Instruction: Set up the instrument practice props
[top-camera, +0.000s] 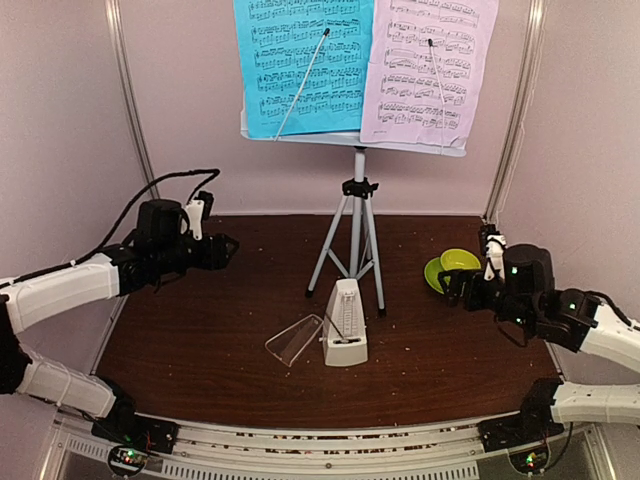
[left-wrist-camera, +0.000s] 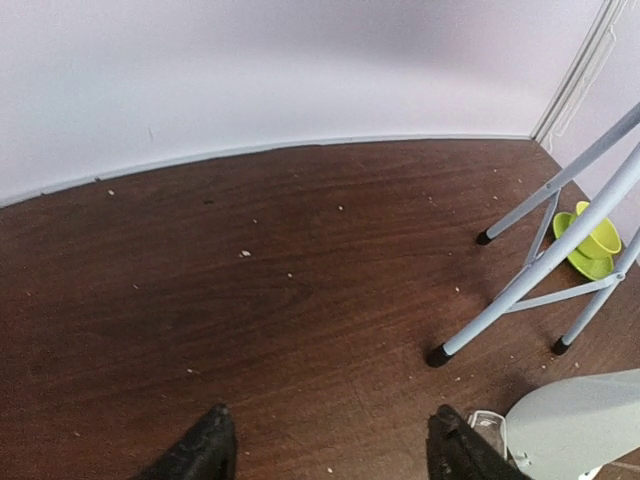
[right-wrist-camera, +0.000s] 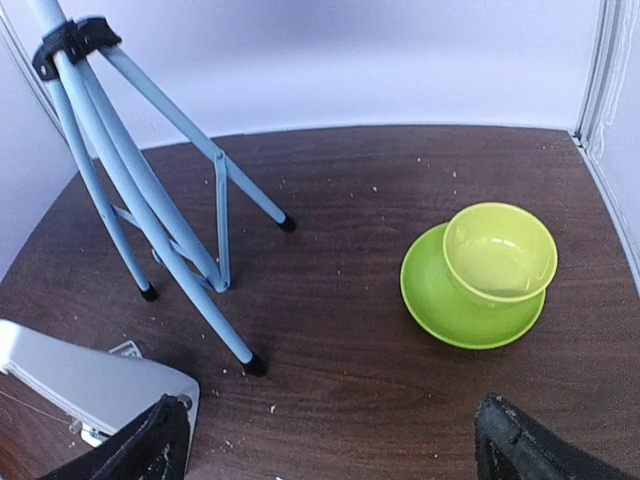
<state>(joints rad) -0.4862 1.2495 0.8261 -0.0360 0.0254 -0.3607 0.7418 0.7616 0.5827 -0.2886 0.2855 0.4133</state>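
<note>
The music stand (top-camera: 357, 245) stands on its grey tripod at the back middle of the table. Its desk (top-camera: 455, 149) holds a cyan sheet (top-camera: 302, 65) on the left and a lilac sheet (top-camera: 430, 65) on the right. The cream metronome (top-camera: 345, 325) stands upright in front of the tripod, and its clear cover (top-camera: 295, 340) lies beside it on the left. My left gripper (top-camera: 228, 247) hovers at the left, open and empty (left-wrist-camera: 330, 450). My right gripper (top-camera: 450, 290) hangs at the right, open and empty (right-wrist-camera: 335, 440). The metronome (right-wrist-camera: 90, 385) shows beside its left finger.
A lime-green cup (right-wrist-camera: 498, 250) sits on its saucer (right-wrist-camera: 440, 300) at the right, just behind my right gripper. The tripod legs (left-wrist-camera: 540, 260) spread over the middle of the table. Pink walls and metal corner posts close in the back and sides.
</note>
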